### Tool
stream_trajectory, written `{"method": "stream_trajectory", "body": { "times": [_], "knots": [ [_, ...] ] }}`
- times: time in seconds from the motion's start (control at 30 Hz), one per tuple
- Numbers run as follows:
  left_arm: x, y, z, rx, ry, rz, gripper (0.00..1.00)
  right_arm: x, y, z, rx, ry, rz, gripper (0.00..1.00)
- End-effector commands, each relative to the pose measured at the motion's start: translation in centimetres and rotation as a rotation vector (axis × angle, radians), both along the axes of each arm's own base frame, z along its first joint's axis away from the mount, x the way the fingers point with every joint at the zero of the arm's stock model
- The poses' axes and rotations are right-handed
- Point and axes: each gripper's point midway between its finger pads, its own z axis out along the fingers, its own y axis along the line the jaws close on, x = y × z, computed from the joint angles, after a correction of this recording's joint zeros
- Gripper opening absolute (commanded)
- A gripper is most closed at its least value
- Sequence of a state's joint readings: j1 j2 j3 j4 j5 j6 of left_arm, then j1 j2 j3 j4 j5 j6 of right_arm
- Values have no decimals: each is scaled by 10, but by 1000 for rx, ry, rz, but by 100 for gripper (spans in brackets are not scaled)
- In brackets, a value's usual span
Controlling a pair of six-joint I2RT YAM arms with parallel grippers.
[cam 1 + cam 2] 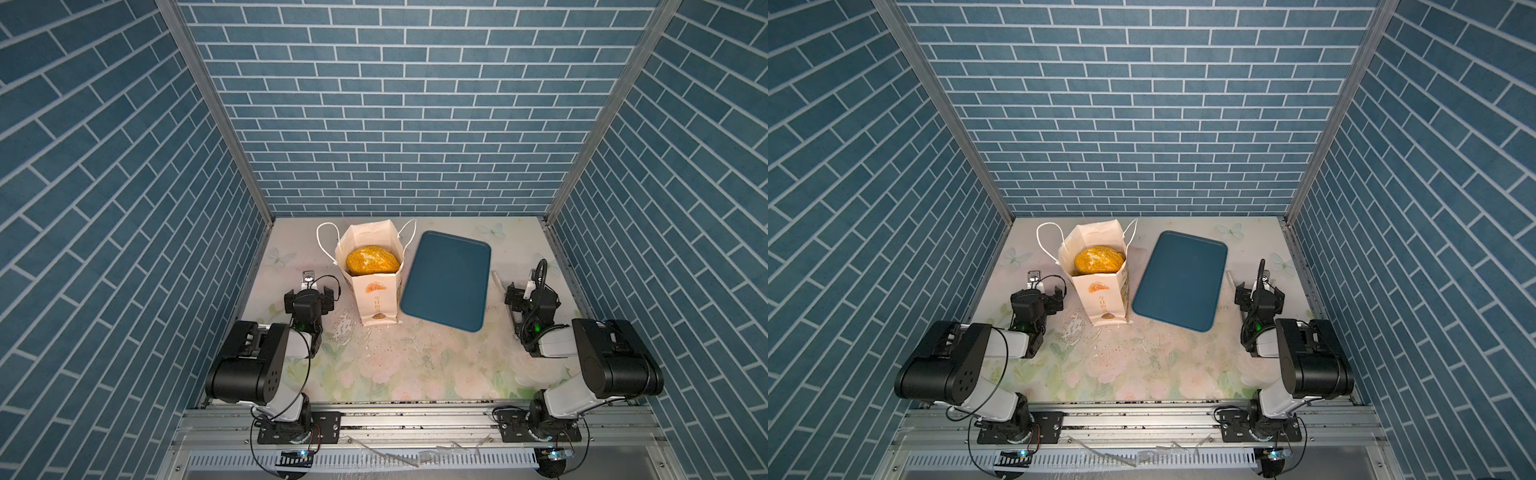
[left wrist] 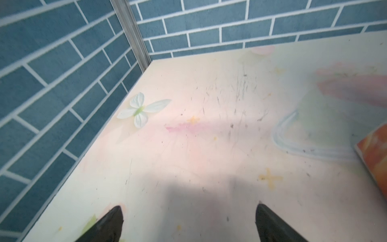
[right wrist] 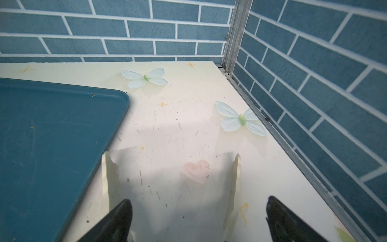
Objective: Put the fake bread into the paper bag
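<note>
**Loaf in the bag, both grippers released**

The left gripper point(image 2: 188, 207) stands with its dark fingers spread wide over bare tabletop, gripping nothing. The right gripper point(image 3: 171, 167) is likewise released, its dark fingers parted above a faded pink heart point(image 3: 195, 170) printed on the table point(image 1: 415, 365).

Only the top views show the fake bread point(image 1: 372, 260): a golden-orange loaf sits in the open mouth of the paper bag point(image 1: 376, 299). Whatever lies beneath the loaf is hidden. Neither wrist view shows bread. The left wrist camera catches just an orange-printed corner of the bag point(image 2: 374, 157), a blurred loop of its white cord handle point(image 2: 293, 136) and a printed butterfly point(image 2: 142, 110). The right wrist camera shows a corner of the dark blue tray point(image 3: 52, 136), flecked with a few crumbs, just beside that gripper's left finger.

In both top views the bag stands upright just to the right of the left gripper, slightly farther back, near but apart from it. The tray lies between the bag and the right gripper, its left edge just beside the bag. The loaf is well apart from the right gripper.

The bag's front carries a bread drawing above a column of characters too small to read.
</note>
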State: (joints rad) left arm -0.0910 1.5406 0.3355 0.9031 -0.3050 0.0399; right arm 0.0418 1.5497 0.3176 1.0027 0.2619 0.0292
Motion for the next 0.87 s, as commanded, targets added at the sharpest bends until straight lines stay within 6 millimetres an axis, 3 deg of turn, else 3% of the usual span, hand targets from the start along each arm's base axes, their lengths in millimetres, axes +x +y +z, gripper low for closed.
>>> {"method": "stream_trajectory", "body": {
  "times": [0.0,0.83],
  "knots": [
    [10,0,15,-5,-41,-11,100,5,-5,5,6,-11,-29,99],
    [10,2,16,-17,-48,-13,99,9,-5,2,41,20,1,99]
  ]
}}
